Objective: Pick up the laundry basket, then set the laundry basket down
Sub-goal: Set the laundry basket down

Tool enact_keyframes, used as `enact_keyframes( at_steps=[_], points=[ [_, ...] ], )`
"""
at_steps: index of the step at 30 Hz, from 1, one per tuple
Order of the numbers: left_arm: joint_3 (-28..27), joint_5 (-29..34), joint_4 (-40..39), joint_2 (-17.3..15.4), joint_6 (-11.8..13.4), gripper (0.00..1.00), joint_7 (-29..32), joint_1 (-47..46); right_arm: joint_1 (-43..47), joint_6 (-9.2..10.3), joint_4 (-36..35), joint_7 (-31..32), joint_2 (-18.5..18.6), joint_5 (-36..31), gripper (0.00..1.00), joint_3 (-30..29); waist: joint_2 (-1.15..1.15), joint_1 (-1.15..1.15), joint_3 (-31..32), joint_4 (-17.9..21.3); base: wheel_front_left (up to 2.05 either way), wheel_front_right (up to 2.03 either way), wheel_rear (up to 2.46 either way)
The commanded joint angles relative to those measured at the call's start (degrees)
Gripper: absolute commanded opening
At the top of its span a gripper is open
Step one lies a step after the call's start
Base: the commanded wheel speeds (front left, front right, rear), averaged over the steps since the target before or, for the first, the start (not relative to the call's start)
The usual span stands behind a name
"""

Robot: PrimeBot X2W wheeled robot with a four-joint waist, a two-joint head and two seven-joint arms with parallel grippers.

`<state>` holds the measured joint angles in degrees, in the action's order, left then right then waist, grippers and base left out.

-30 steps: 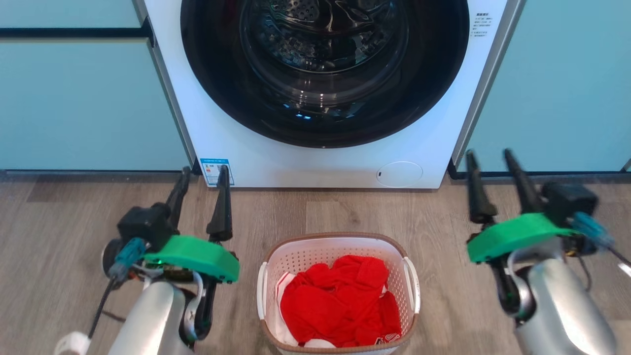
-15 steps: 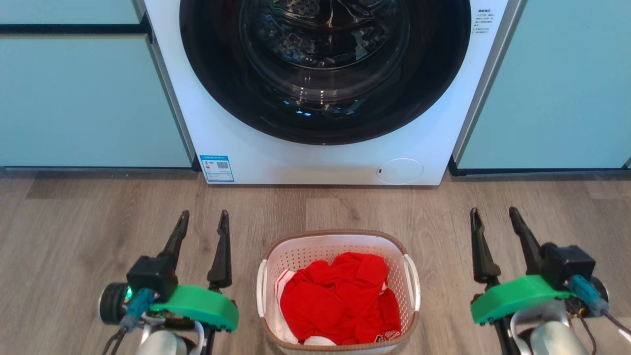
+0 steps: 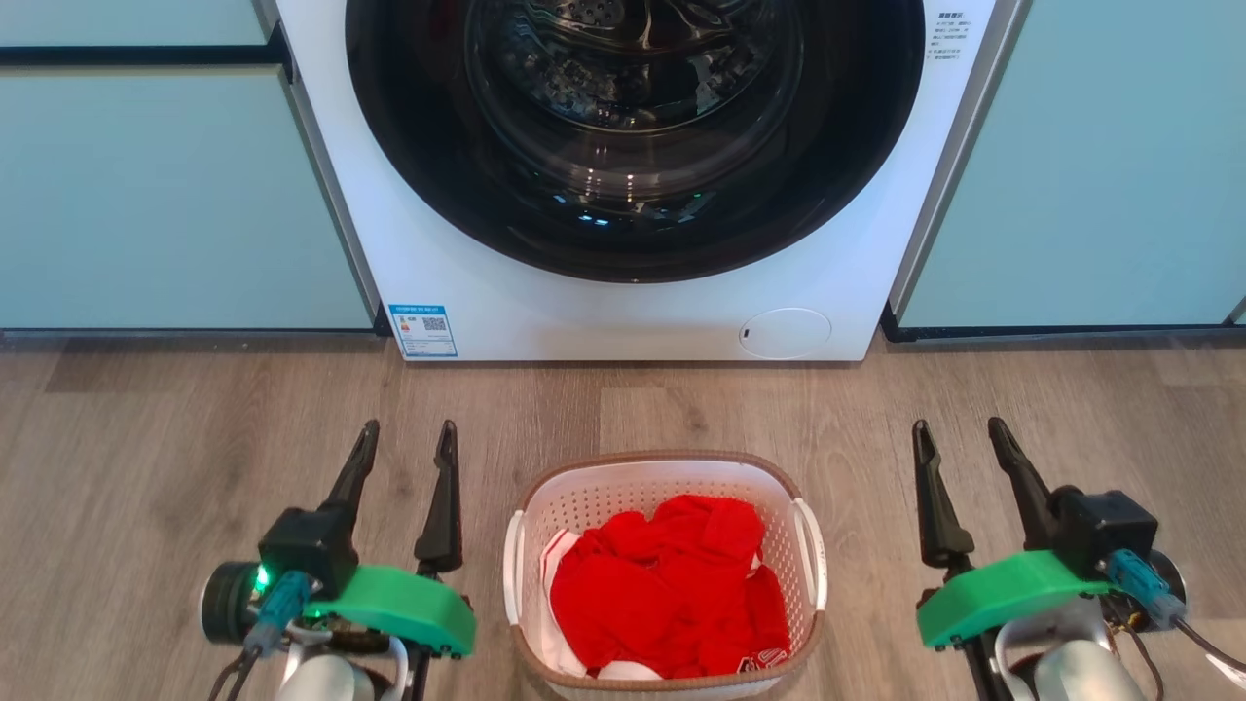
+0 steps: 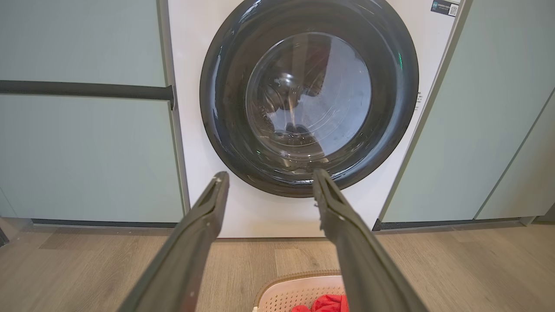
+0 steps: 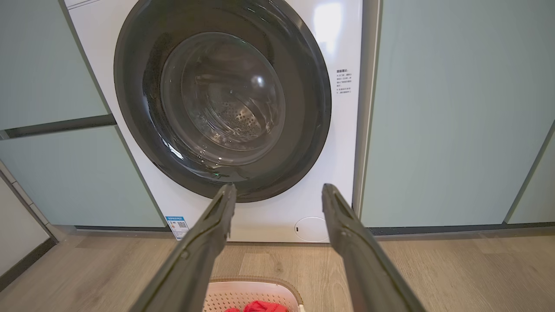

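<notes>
Teal cabinets (image 3: 165, 195) fill the upper left and upper right of the head view. The white front-load washing machine (image 3: 604, 321) sits between them at top centre, and its dark round door (image 3: 633, 127) is cut off by the top edge.

Wood-look floor (image 3: 146, 438) takes up the lower half of the frame.

The laundry basket (image 3: 623, 497) stands on the floor at bottom centre, in front of the washer and well apart from it.
- It's upright with the mouth facing up.
- The brown rim runs all round, and the near edge nearly touches the frame bottom.
- The white handles sit on its frame-left (image 3: 510, 570) and frame-right (image 3: 810, 555) sides, so the handle axis runs left-right, parallel to the washer front.
- The footprint looks near-square from this angle, so the long axis can't be called.

Red clothes (image 3: 672, 594) are heaped inside, with a bit of white fabric at the lower left.

The left claw (image 3: 409, 428) is at lower left. Its fingers are spread, empty, and point up-frame toward the washer. It's beside the basket and not touching it.

The right claw (image 3: 957, 425) is at lower right in the same state, spread and empty, and farther from the basket than the left one.

On the washer, a blue label (image 3: 422, 331) is at the lower left and a round cover (image 3: 785, 333) at the lower right.
</notes>
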<state>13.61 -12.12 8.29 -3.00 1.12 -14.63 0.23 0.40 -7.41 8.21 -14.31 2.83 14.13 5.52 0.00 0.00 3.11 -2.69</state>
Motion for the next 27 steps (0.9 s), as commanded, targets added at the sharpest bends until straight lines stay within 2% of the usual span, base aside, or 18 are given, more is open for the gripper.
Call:
enact_keyframes(
  at_steps=[1,27],
  points=[
    [-2.20,-0.04,-1.74,0.12,0.12,1.00,-0.37,-1.99,-2.50,-0.08,-1.96,-0.69,0.06,0.31,1.00,1.21,0.00,0.00,-0.01,-0.01,0.00,0.00,0.00],
    [-2.28,-1.47,-1.71,0.13,-0.09,1.00,-0.37,-1.79,-2.54,-0.08,-1.61,-0.69,0.05,0.48,1.00,1.39,0.00,0.00,-0.06,-0.15,0.00,0.00,0.00]
  ],
)
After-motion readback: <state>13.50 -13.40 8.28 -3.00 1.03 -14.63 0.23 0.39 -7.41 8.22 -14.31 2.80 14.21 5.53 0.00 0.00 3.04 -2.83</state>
